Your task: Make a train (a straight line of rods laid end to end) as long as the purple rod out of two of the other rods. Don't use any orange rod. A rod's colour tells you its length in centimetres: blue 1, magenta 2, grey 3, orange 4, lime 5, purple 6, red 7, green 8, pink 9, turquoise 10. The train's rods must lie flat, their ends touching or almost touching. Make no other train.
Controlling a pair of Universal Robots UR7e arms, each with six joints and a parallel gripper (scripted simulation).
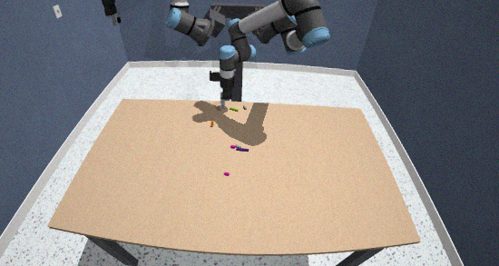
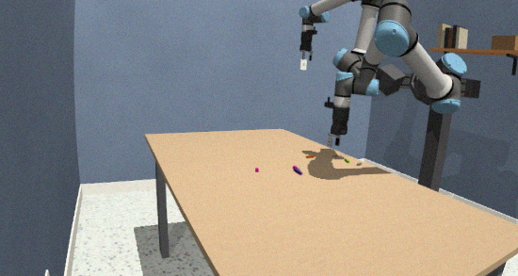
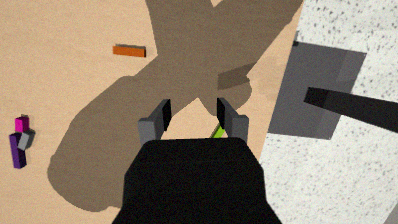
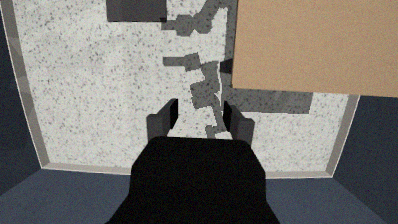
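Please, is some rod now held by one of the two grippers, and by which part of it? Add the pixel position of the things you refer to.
Nothing is held: both the left gripper (image 3: 193, 108) and the right gripper (image 4: 200, 109) stand open.
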